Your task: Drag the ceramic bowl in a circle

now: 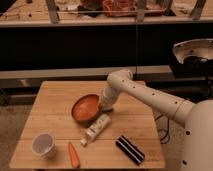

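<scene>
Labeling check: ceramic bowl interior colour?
Orange-red inside the ceramic bowl, camera view; gripper at its rim.

The gripper (107,106) sits at the right edge of the ceramic bowl (85,108), hiding part of its rim. The robot's arm (150,97) runs out of frame at right. The white bottle (96,128) carries markings too small to read.

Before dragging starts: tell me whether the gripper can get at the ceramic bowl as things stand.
Probably yes: the gripper sits at the rim of the ceramic bowl, with nothing visible between them.
</scene>
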Available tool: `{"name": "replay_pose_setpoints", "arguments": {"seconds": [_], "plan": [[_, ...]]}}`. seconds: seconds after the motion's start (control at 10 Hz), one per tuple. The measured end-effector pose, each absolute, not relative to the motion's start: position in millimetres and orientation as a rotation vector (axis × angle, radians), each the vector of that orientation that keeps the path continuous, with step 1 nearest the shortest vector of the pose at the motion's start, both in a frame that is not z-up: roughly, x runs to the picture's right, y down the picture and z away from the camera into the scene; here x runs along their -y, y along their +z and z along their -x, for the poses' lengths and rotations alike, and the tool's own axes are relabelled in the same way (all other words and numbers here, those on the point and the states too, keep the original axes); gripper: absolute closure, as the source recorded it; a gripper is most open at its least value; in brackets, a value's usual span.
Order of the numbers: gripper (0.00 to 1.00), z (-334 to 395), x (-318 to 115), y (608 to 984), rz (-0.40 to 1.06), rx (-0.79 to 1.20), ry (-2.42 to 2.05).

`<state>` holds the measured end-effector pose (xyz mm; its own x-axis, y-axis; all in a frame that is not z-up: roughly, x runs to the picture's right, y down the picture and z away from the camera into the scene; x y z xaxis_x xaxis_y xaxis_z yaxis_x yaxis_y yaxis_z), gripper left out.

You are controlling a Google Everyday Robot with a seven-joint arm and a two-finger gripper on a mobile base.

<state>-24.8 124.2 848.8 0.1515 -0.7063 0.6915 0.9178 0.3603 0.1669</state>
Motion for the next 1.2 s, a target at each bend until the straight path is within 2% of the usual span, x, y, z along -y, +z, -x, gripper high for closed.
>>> {"name": "replay_pose_setpoints", "arguments": {"seconds": [0.4,1.0,1.2], "plan": [[1.00,91.0,-153.5,849.5,0.370,0.830,-1.275],[1.00,245.2,-203.1,833.5,0.416,0.942,-1.468],[1.00,271.6,-204.2,830.1,0.423,0.932,-1.488]]}}
